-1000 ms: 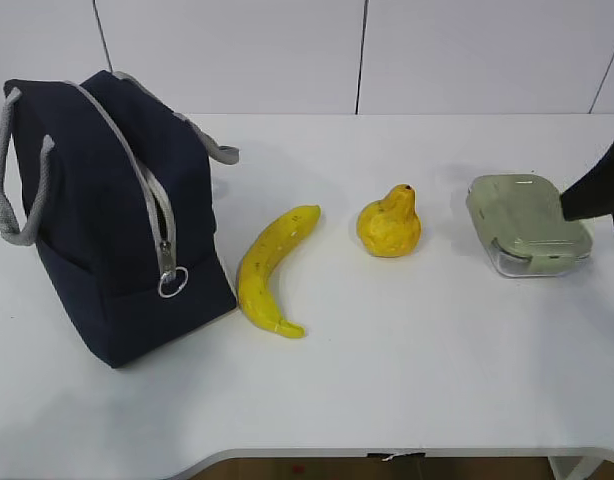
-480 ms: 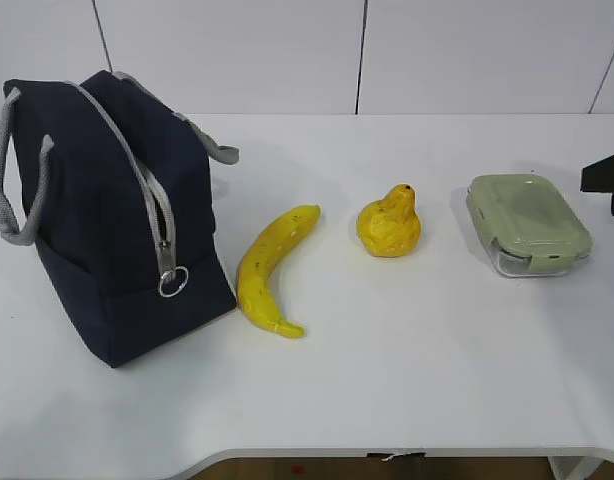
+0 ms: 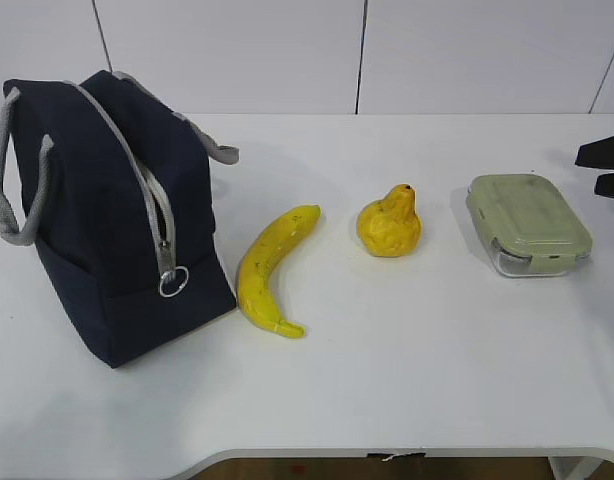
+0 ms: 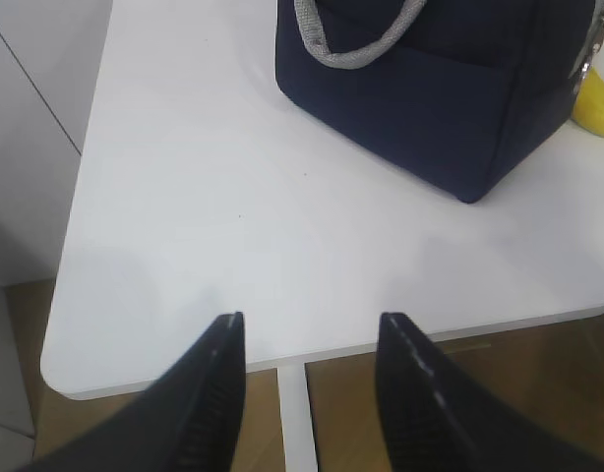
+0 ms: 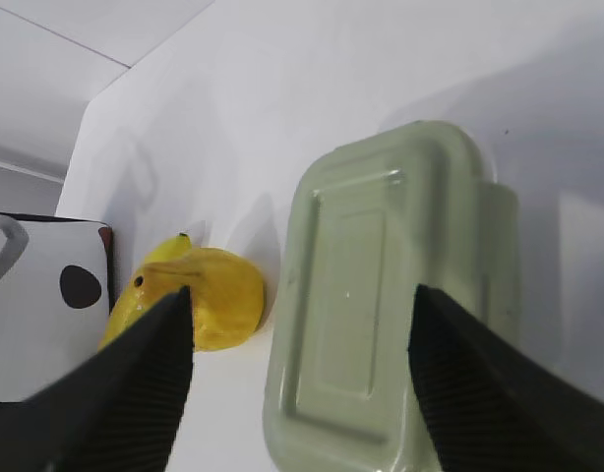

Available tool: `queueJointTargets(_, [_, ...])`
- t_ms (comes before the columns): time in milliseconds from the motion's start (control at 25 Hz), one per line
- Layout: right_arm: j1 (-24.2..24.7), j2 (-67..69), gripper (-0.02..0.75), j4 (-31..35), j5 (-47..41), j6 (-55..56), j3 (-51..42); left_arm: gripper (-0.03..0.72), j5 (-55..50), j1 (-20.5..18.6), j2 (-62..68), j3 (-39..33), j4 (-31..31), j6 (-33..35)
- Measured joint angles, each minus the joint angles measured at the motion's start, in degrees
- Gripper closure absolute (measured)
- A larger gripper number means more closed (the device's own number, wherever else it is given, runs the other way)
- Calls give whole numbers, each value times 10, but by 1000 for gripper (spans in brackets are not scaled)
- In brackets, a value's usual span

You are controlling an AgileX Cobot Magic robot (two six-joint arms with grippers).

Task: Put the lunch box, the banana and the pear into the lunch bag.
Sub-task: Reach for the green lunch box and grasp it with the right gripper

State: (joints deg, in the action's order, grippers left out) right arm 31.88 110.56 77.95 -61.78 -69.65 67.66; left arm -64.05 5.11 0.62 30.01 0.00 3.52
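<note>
The navy lunch bag [image 3: 107, 220] stands at the left with its ring pull [image 3: 173, 282] low on the near end. The banana [image 3: 267, 268] lies right of it, then the pear [image 3: 389, 225], then the lunch box [image 3: 527, 222] with its pale green lid. My right gripper [image 3: 589, 172] is at the right edge, open, behind and right of the box without touching it. In the right wrist view its jaws [image 5: 300, 292] stand wide, framing the lunch box [image 5: 381, 295] and the pear [image 5: 209, 295]. My left gripper [image 4: 312, 317] is open and empty over the table's front left corner.
The bag's grey handle [image 4: 351, 44] and navy side [image 4: 450, 88] lie ahead of the left gripper, with the banana's edge [image 4: 599, 98] beyond. The bag's white panel with a dark spot [image 5: 46, 324] shows in the right wrist view. The table's front edge [image 3: 387, 452] is near.
My right gripper has moved down and away from the lunch box's right end toward the table's far edge. The box, pear, banana and bag have not moved.
</note>
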Motion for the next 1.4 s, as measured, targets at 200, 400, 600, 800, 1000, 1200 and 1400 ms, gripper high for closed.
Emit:
queueJointTargets(200, [0,47,191,0,-5,23,54,358,0,0,0,0,3,0])
queueJointTargets(400, [0,106,190,-7,-34,36,93,358,1,0,0,0,0,0])
queueJointTargets(600, [0,147,190,-12,-44,40,117,358,1,0,0,0,3,0])
queueJointTargets(800, [0,161,190,-12,-48,40,119,359,1,0,0,0,3,0])
queueJointTargets(1000, [0,170,190,-12,-48,39,120,359,1,0,0,0,3,0])
queueJointTargets(1200, [0,192,190,6,-48,37,122,359,1,0,0,0,3,0])
queueJointTargets(1400, [0,195,190,10,-49,36,122,361,1,0,0,0,3,0])
